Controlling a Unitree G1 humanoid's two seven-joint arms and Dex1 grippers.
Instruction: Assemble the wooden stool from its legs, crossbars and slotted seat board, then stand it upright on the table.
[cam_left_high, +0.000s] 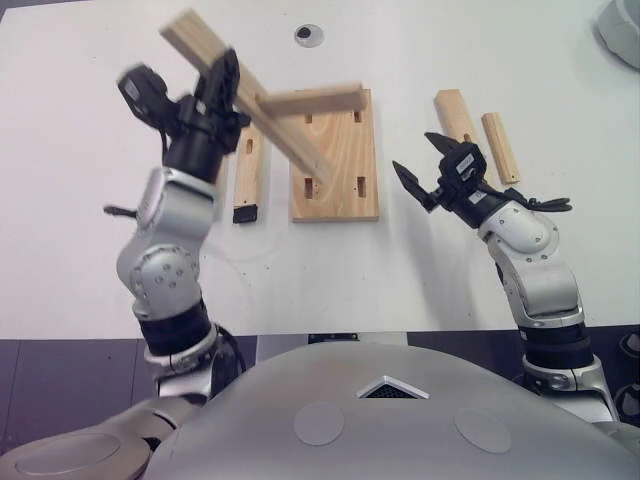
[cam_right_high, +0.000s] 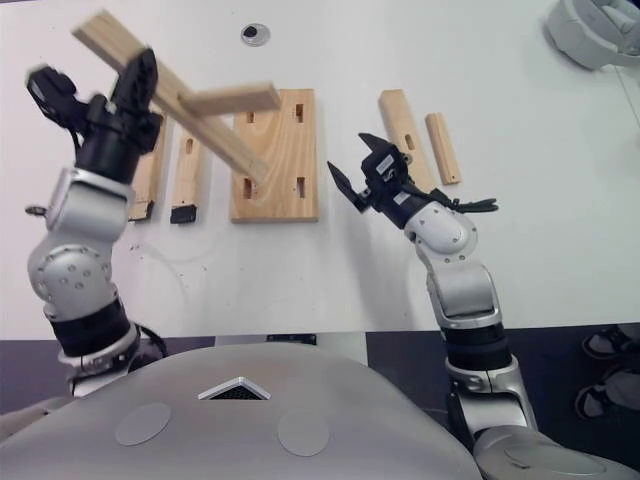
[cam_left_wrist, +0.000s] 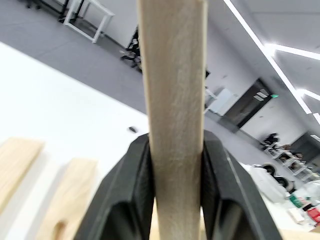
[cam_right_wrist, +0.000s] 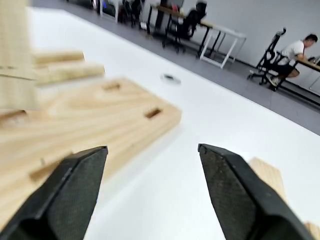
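My left gripper is raised over the table's left side and is shut on a wooden leg that slants down to the slotted seat board. A crossbar juts sideways from that leg above the board. In the left wrist view the leg is clamped between both fingers. My right gripper hovers open just right of the board with nothing in it. The right wrist view shows its fingers spread wide, facing the seat board.
Two loose wooden pieces lie left of the board. A wider piece and a thin one lie to its right. A small black disc sits at the back, a white object at the far right corner.
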